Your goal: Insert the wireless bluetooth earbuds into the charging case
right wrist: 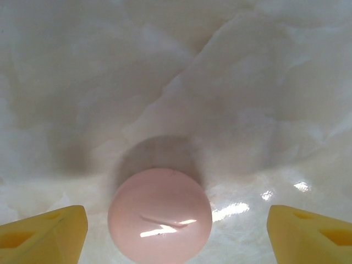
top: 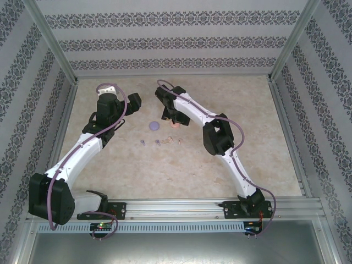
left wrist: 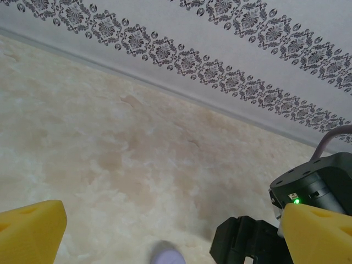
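Three wallpapered walls (top: 176, 49) box in your beige marbled table (top: 137, 176). Four tiny earbuds (top: 157, 142) lie there in a loose left-to-right row near the middle, too small to tell which way their stems point. Your right gripper (right wrist: 176, 220) hangs with fingers spread wide around the round pink case (right wrist: 159, 217), just beyond the row and beside a purple case (top: 154, 126); your left gripper (left wrist: 175, 220) is likewise spread and empty.

beige marbled tabletop (top: 165, 170) inside damask-striped walls (top: 176, 41), aluminium rails (top: 176, 206)

Left hand (left wrist: 176, 234) spread wide above marble table (left wrist: 110, 137); blurred purple case (left wrist: 166, 256) at bottom edge.
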